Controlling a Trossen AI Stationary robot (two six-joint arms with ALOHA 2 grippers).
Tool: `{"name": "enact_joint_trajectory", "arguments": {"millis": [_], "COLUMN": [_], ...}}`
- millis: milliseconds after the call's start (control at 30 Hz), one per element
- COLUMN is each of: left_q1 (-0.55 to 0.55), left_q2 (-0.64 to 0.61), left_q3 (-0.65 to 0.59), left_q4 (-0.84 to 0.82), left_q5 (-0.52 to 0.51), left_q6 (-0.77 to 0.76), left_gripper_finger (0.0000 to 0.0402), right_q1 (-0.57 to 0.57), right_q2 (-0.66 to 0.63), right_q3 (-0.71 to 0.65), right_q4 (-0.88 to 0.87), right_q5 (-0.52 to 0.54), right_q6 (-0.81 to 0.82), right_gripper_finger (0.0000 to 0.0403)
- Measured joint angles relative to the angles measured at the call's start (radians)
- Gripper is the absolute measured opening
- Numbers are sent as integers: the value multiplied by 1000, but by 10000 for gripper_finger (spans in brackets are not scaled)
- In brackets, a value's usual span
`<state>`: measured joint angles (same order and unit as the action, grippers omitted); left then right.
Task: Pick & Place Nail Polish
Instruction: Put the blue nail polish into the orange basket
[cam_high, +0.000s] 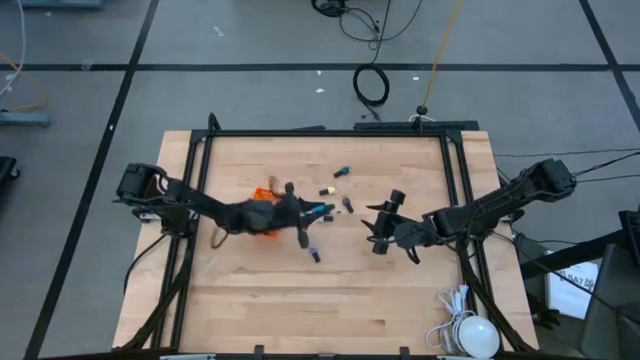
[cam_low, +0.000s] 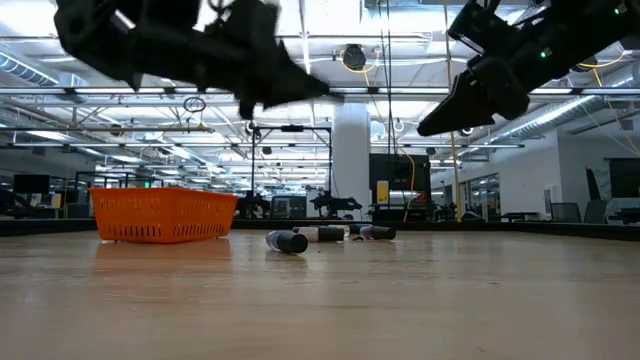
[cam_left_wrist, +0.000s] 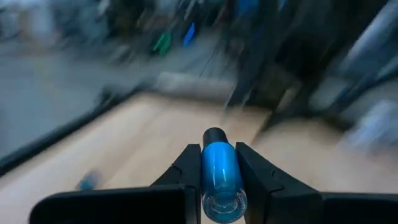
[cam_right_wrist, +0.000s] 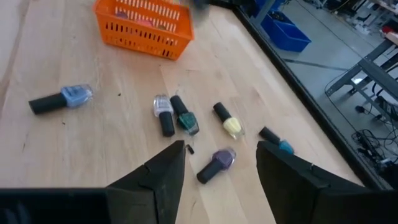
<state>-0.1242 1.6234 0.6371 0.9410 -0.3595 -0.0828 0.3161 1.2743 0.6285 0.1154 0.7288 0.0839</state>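
My left gripper is shut on a blue nail polish bottle with a dark cap, above the table just right of the orange mesh basket. My right gripper is open and empty, hovering right of centre. Several small bottles lie on their sides on the wood. In the right wrist view these are a pale blue one, a clear one, a green one, a yellow one, a purple one and a teal one. The purple one lies just ahead of the right gripper's fingers. My left gripper pinches the bottle's blue glass body between its two fingers. The bottle lies along the fingers, with its dark cap pointing forward past the fingertips. The fingers reach in from the table's left. The bottle is lifted clear of the table.
The basket also shows in the low view and the right wrist view, with something pink inside. A bottle lies alone nearer the front. A white object with cables sits at the front right corner. Bare wood lies along the near side.
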Motion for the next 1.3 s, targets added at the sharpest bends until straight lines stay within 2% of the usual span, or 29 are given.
{"name": "enact_joint_trajectory", "arguments": {"millis": [67, 133, 200, 300, 367, 500, 633, 733, 833, 933, 1300], "left_q1": [25, 43, 47, 37, 13, -70, -152, -183, -194, -195, -189], "left_q2": [0, -2, -2, 0, -2, 0, -1, 0, 0, 0, 0], "left_q3": [-40, -61, -65, -43, -16, 58, 144, 212, 279, 327, 336], "left_q4": [229, 390, 463, 559, 592, 592, 437, 187, -45, -197, -195], "left_q5": [150, 284, 401, 675, 819, 1052, 1252, 1274, 1246, 1215, 1131], "left_q6": [-41, -121, -209, -397, -488, -531, -514, -440, -358, -283, -257], "left_gripper_finger": [52, 52, 52, 52, 52, 52, 52, 52, 52, 52, 52], "right_q1": [0, -2, -3, -11, -15, -16, -16, -16, -16, -16, -16], "right_q2": [0, 0, 0, 0, 0, -1, -1, -1, -1, -1, -1], "right_q3": [-16, -36, -56, -68, -69, -69, -69, -69, -69, -69, -69], "right_q4": [0, 13, 50, 107, 124, 154, 158, 158, 163, 166, 165], "right_q5": [0, 3, 3, 3, 2, 2, 2, 2, 2, 3, 2], "right_q6": [21, 29, 26, 4, -10, -34, -36, -36, -36, -37, -44], "right_gripper_finger": [185, 185, 185, 183, 181, 181, 180, 180, 180, 180, 174]}}
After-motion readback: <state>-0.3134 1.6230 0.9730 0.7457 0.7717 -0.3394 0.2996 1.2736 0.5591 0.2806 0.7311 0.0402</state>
